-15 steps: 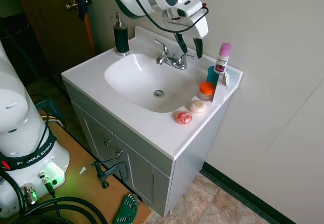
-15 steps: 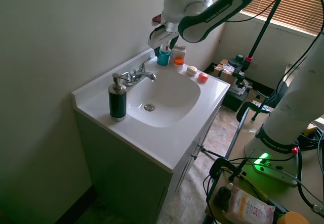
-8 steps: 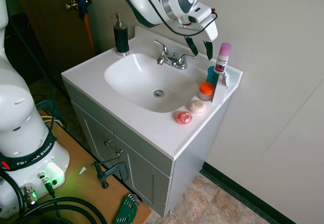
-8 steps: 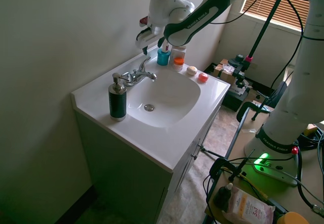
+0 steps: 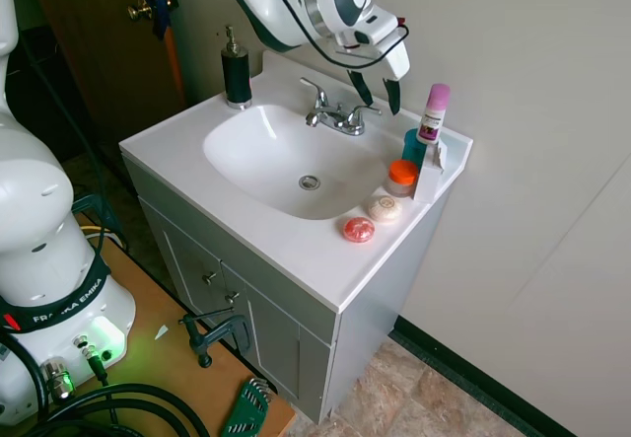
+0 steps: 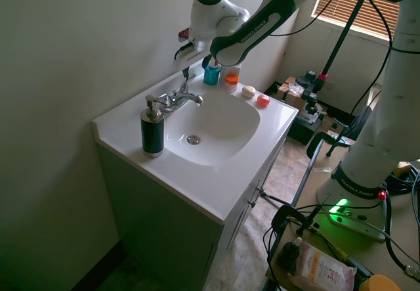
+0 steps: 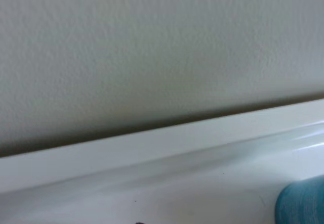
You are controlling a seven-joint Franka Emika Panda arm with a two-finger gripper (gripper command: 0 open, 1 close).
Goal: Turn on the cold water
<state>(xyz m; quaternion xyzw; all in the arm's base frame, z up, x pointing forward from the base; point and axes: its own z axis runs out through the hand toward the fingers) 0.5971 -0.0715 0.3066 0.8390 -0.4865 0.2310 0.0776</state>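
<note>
Your gripper has swung back toward the faucet over the last half second; it was nearer the pink-capped bottle and now hangs just above and behind the faucet's handle on that side. It has also come a little lower than a second ago. The fingers are spread apart and hold nothing. No water runs into the sink basin, so the tap is untouched; I judge you are lining up on one lever, not yet pressing it.

The faucet sits at the back rim of the basin, its two lever handles alike, so you cannot tell cold from hot by looks here.

Room is tight behind: the wrist view shows only the wall and the white backsplash ledge close by, with a teal cup at its corner. In the second exterior view the gripper stands between the wall and the faucet. The teal cup, orange-lidded jar and bottle crowd the side nearest the gripper; the black pump bottle stands well apart on the far side. The open room lies over the basin.
</note>
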